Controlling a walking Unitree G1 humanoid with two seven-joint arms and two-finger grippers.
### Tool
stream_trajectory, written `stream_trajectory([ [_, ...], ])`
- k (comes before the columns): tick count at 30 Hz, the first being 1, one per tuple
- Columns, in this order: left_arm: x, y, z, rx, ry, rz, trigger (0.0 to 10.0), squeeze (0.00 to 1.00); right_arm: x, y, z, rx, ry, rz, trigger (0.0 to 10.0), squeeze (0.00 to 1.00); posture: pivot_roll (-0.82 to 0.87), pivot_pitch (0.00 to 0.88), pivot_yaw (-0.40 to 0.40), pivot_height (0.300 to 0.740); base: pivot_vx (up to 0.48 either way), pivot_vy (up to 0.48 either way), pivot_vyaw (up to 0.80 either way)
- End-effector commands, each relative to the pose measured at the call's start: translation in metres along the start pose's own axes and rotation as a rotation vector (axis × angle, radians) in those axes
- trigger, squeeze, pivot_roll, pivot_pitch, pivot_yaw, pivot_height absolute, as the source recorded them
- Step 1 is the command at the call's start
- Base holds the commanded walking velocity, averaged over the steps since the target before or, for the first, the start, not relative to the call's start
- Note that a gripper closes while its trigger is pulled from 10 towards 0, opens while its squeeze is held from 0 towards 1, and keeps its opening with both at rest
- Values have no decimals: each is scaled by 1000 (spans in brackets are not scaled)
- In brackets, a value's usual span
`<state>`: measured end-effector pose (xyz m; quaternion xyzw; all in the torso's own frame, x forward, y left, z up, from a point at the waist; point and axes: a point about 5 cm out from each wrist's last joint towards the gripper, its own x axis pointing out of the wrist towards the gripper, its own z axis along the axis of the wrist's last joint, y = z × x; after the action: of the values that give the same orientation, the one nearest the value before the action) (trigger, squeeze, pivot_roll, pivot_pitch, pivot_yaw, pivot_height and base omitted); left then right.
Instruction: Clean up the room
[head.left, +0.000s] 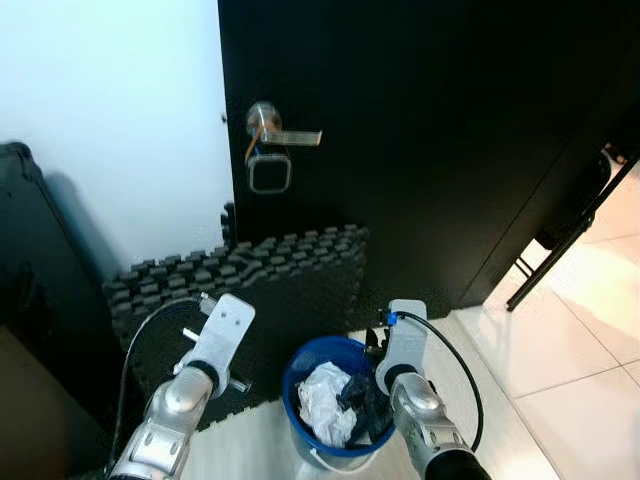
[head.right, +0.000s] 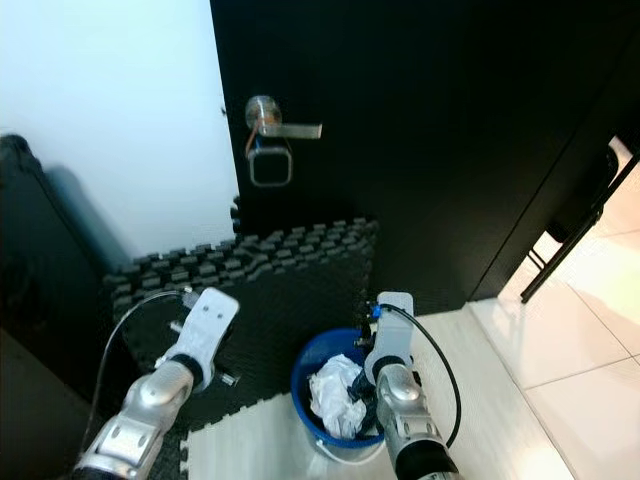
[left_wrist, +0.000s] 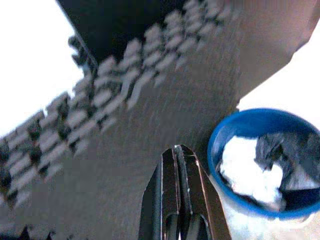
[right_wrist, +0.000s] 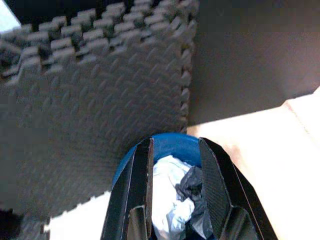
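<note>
r hand (right_wrist: 175, 165) spread apart over blue bucket (head.left: 300, 385), l hand (left_wrist: 179, 160) pinched closed beside it.

One blue bucket (head.left: 300, 395) on the near floor holds one crumpled white paper wad (head.left: 322, 400) and one black bag (head.left: 362, 400), behind it several interlocking foam mats (head.left: 290, 275), one black door (head.left: 420, 140) with one lever handle (head.left: 285, 136).

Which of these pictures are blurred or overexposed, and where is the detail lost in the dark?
Left wrist view: foam mat smeared by motion blur, wall burnt white. Eye views: black door nearly featureless, floor tiles washed out. Right wrist view: sharpest, blue bucket clear.
</note>
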<state>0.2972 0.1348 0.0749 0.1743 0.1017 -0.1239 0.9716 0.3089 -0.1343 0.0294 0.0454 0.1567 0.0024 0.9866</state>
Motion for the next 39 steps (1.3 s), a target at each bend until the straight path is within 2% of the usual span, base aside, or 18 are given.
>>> stream_trajectory([
  [1,4,-11,-4,29,22,-28,10000,0,0,-2,2,-1,0,-8,10000,0,22,0,-44,740,0,0,0],
  [10,12,-21,3,22,-3,-31,10000,0,-1,-5,4,-31,25,-38,10000,0,34,0,-56,740,0,0,-569],
  [21,12,-21,-2,6,2,-5,10000,0,-2,-12,6,-111,16,-78,10000,0,28,0,-66,740,0,0,-800],
  [28,15,-16,1,-23,-11,40,10000,0,-2,-14,10,-139,8,-82,10000,0,19,0,-68,740,0,0,-800],
  [34,17,-7,1,-114,0,104,10000,0,-2,-14,11,-149,9,-82,10000,0,22,0,-78,740,0,0,-800],
  [39,17,-5,0,-122,2,110,10000,0,-2,-13,12,-151,10,-79,10000,0,23,0,-78,740,0,0,-800],
])
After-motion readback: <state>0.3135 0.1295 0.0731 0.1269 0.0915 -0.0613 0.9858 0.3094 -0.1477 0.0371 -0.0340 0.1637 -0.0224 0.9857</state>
